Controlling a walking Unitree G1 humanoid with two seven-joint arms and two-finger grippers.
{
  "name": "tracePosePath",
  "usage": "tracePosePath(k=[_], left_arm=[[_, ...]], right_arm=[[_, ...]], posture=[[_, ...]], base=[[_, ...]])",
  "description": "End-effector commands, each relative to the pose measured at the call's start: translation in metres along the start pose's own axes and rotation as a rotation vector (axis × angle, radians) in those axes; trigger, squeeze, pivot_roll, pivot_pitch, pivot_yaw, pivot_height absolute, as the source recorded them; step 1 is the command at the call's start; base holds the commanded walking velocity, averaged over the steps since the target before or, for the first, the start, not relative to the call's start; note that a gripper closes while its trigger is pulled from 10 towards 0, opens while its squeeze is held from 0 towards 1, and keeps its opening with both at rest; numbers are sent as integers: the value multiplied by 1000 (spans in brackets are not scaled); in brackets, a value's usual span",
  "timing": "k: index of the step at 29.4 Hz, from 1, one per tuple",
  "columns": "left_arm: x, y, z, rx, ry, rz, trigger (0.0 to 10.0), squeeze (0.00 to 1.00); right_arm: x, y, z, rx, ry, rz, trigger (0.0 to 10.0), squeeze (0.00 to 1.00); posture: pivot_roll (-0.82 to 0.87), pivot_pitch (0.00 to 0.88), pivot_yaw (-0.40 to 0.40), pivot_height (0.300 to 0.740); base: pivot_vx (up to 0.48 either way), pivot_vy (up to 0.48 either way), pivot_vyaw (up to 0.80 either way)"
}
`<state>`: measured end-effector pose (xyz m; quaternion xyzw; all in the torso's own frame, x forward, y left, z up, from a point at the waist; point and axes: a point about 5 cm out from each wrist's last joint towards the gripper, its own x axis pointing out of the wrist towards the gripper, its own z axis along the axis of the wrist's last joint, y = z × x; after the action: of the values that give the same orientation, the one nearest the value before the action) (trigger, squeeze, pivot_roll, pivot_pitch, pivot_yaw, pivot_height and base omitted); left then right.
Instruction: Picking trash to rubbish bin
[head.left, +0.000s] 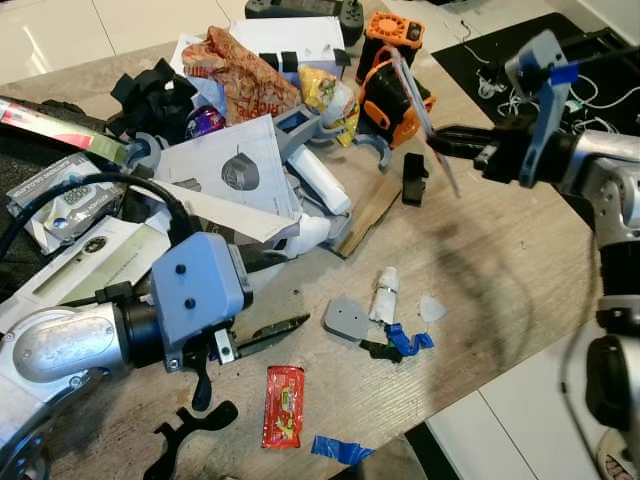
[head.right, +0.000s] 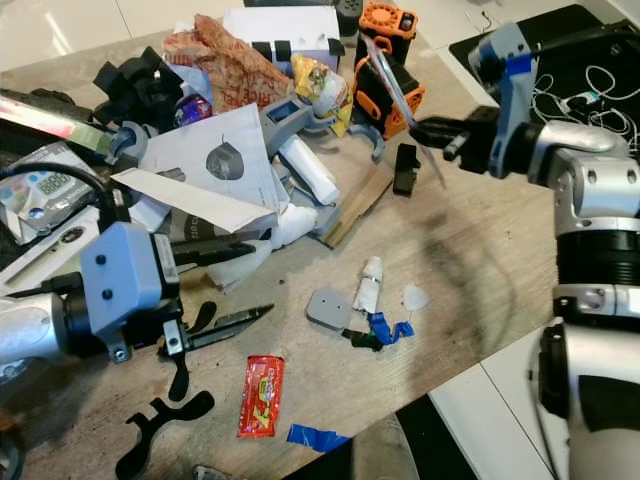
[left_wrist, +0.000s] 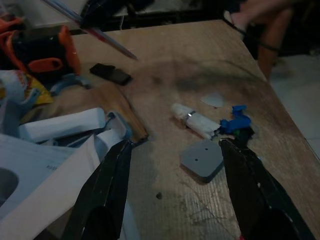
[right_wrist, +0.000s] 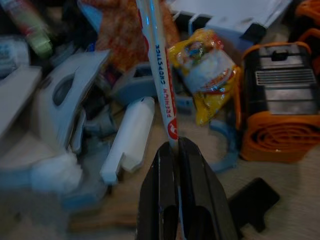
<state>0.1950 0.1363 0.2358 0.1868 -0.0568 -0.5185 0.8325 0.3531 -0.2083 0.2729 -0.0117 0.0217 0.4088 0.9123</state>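
Nearest, the left gripper (head.left: 285, 330) is held low over the wooden table (head.left: 500, 270), its two black fingers spread apart with nothing between them. Just ahead lie a red snack wrapper (head.left: 283, 405), a flat grey plastic square (head.left: 347, 319), a small white tube (head.left: 384, 294) and scraps of blue tape (head.left: 408, 341). Further off, the right gripper (head.left: 447, 141) is seen with its fingers pressed together on a long, thin chopstick sleeve of white paper with red print (right_wrist: 159, 65), held clear above the table. Behind it sit an orange and black device (head.left: 395, 95) and a yellow crumpled packet (head.left: 328, 92). No bin can be made out, so its direction is uncertain. The sleeve should be kept pinched firmly near its middle and carried clear of the clutter.
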Motion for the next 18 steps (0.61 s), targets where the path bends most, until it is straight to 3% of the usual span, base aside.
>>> tracePosePath(k=[1,4,5,11,18], left_arm=[[2,-1,-2,-21,-22,10,10000,0],[4,4,-4,-46,-48,45,10000,0],[6,13,-5,-83,-99,107,10000,0],[17,37,-12,-180,-235,253,10000,0],[31,41,-23,-234,-280,329,10000,0]], right_arm=[[-1,2,-8,43,-3,-7,39,0],[5,7,-20,70,-4,-6,39,0],[14,14,-29,108,-26,-9,10000,0],[42,24,-28,171,-132,-23,10000,0],[47,43,-29,152,-164,-5,10000,0]], posture=[[-113,176,-20,740],[-113,160,-21,740],[-111,114,-26,740],[-101,18,-29,740],[-98,0,-34,740]], base=[[0,0,0],[0,0,0],[0,0,0],[0,0,0],[0,0,0]])
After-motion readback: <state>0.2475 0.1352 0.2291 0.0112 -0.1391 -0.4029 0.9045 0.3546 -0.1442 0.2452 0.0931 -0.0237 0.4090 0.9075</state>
